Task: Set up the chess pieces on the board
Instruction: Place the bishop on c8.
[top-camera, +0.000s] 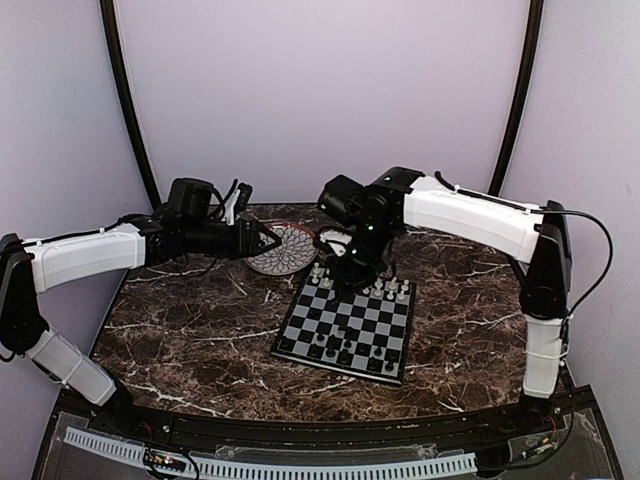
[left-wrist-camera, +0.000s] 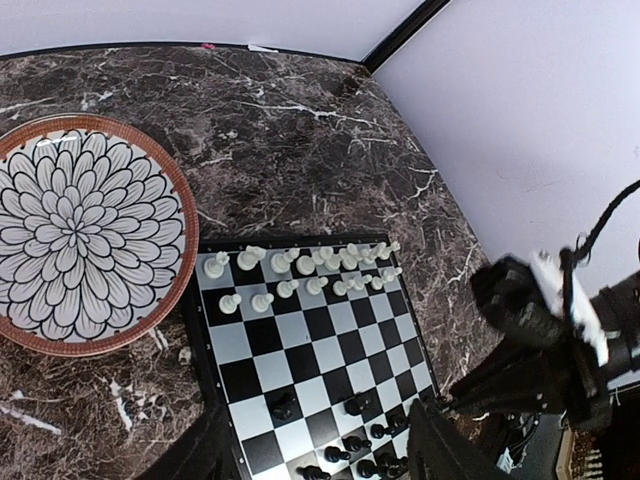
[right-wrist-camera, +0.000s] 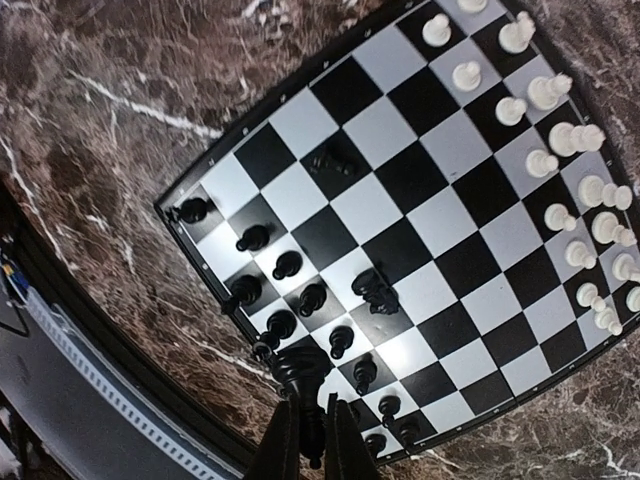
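The board (top-camera: 347, 322) lies in the middle of the table. White chess pieces (top-camera: 381, 288) fill its far rows and black chess pieces (top-camera: 340, 349) stand along its near rows. My right gripper (right-wrist-camera: 312, 432) hangs high over the board's black side, shut on a black piece (right-wrist-camera: 303, 368). Two more black pieces (right-wrist-camera: 375, 290) (right-wrist-camera: 334, 160) sit out toward the middle squares. My left gripper (top-camera: 268, 240) hovers over the plate's edge, left of the board. Its fingers (left-wrist-camera: 205, 450) are spread open with nothing between them.
A round brown-rimmed plate (left-wrist-camera: 172, 205) with a white flower pattern sits just left of the board's far corner and shows no pieces on it. The right arm (left-wrist-camera: 540, 340) reaches in from the right. Dark marble tabletop (top-camera: 190, 340) surrounds the board.
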